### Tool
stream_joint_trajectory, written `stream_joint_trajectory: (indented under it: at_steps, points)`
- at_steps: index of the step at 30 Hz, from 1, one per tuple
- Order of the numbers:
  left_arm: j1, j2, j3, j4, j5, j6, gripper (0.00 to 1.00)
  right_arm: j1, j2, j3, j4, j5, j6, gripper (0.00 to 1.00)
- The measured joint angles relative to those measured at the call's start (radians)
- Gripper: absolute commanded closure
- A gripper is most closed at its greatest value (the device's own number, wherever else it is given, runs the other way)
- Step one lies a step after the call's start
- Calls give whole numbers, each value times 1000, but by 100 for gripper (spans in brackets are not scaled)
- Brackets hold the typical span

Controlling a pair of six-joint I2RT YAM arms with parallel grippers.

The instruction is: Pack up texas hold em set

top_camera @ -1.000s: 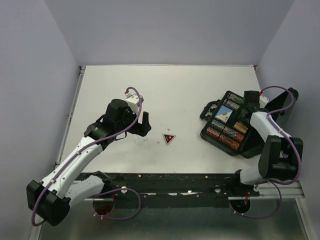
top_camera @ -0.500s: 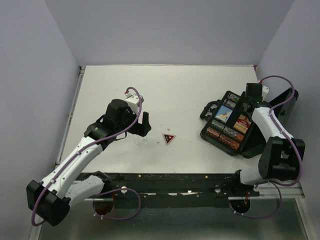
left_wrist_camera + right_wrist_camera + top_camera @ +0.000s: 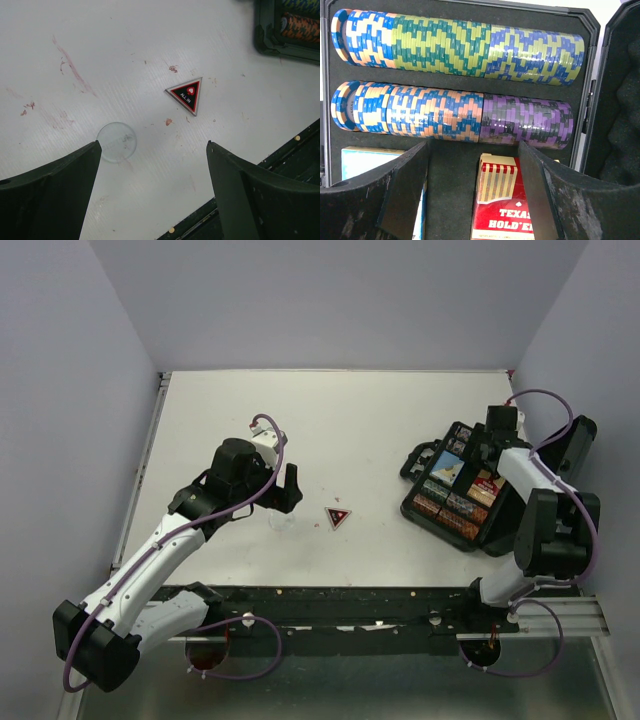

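Note:
The black hinged case (image 3: 425, 508) lies open at the right, with chip rows (image 3: 460, 45), a blue card box (image 3: 447, 466) and a red card box (image 3: 487, 483) inside. My right gripper (image 3: 487, 452) is open above the case's far side. In its wrist view the red card box (image 3: 507, 200) lies between the open fingers (image 3: 407, 185), untouched, and the blue card box (image 3: 365, 161) sits at the left. My left gripper (image 3: 285, 490) is open and empty. The clear marker (image 3: 116, 142) lies by its left finger (image 3: 60, 190). The triangular red-black marker (image 3: 187, 94) lies beyond. Orange and blue markers are out of view.
The case's foam-lined lid (image 3: 625, 100) stands open at the right, near the right wall. The table's near edge with its black rail (image 3: 280, 165) runs just behind the left gripper. A corner of the case (image 3: 287, 25) shows in the left wrist view.
My right gripper has drawn back toward the far side of the case, uncovering the red card box lying inside. The left arm has not moved.

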Motion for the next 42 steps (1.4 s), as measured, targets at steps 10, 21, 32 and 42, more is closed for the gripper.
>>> stream_joint_trajectory:
  at_steps: [10,21,32,42]
  points:
    - [0,0,0,0,0,0,5,-2,-54,-111,127,-48,53,20]
    - [0,0,0,0,-1,0,6,-2,-69,-104,117,-54,50,2]
    - [0,0,0,0,-2,0,6,0,-164,-18,-104,-54,35,1]
    - [0,-2,0,0,-2,0,5,1,-93,-63,-89,-47,28,0]
